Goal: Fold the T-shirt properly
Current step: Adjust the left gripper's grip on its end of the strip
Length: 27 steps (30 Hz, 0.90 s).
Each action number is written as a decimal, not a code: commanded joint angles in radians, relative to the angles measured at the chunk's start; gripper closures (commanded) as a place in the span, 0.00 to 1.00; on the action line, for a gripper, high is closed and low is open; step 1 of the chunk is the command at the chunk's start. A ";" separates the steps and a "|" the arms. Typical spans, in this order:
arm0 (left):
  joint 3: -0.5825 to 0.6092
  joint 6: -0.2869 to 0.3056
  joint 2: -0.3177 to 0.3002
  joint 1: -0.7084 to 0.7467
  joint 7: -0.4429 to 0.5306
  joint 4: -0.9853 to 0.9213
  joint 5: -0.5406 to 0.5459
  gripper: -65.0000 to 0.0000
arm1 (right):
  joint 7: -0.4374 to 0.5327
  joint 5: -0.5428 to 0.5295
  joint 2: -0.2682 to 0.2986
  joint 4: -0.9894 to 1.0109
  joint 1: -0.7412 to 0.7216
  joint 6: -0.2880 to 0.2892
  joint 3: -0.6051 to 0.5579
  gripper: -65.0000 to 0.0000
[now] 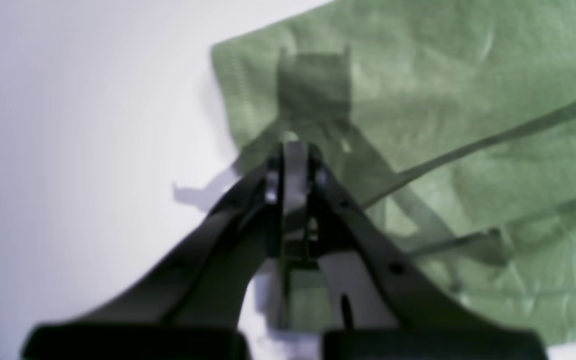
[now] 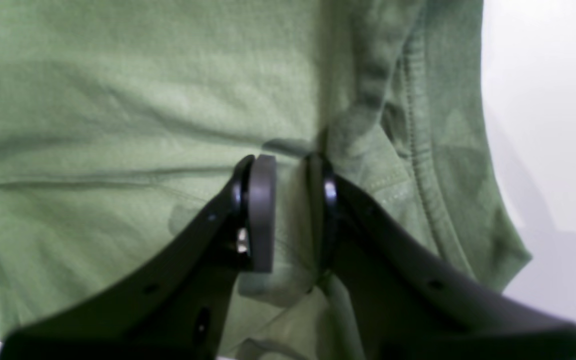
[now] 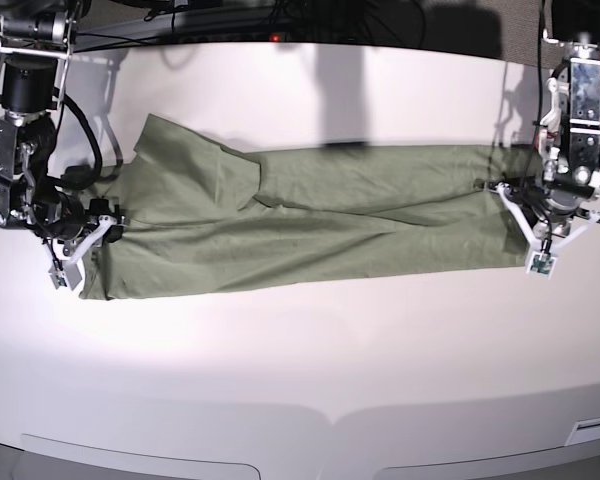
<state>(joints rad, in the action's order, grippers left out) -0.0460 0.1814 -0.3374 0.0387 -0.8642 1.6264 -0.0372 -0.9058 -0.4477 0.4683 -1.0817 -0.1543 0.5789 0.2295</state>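
One garment matters here — the T-shirt (image 3: 310, 220), sage green, laid out as a long band across the middle of the white counter (image 3: 310, 350), already narrowed lengthwise so it reads as a strip running from one arm to the other. It looks stretched between its two ends, which would keep the band flat and its edges straight for a cross fold.

At the end on the base view's left, the right gripper (image 2: 290, 210) has its jaws set narrow, with a ridge of cloth gathered up between them beside a stitched seam; I judge it is pinching that fold to hold the end.

At the opposite end, the left gripper (image 1: 295, 165) sits at the shirt's edge with its jaws pressed fully together. The wrist view is blurred, so I cannot tell whether the hem is caught — the tips meet right where cloth and counter border.
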 commanded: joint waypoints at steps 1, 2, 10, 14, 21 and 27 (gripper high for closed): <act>-0.006 -0.014 -0.015 0.000 -0.003 0.033 -0.008 1.00 | -0.059 0.043 0.011 0.003 0.005 -0.018 0.001 0.79; -0.006 -0.018 -0.019 0.015 -0.007 0.045 -0.008 1.00 | -0.059 0.043 0.011 0.003 0.005 -0.018 0.001 0.79; -0.006 -0.105 -0.027 0.126 -0.007 0.059 -0.060 1.00 | -0.058 0.043 0.011 0.003 0.005 -0.018 0.001 0.79; -0.006 -0.140 -0.026 0.130 -0.035 0.059 -0.094 1.00 | -0.055 0.043 0.011 0.003 0.005 -0.018 0.002 0.79; -0.006 -0.166 -0.026 0.138 -0.086 0.059 -0.093 1.00 | -0.055 0.044 0.011 0.003 0.005 -0.018 0.002 0.79; -0.006 -0.204 -0.026 0.179 -0.118 0.058 -0.094 1.00 | -0.052 0.043 0.011 0.003 0.005 -0.018 0.002 0.79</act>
<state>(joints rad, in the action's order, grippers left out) -0.0456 -0.0158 -0.3508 0.2306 -0.9966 1.6688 -0.1154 -0.9047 -0.4480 0.4683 -1.0817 -0.1543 0.5789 0.2295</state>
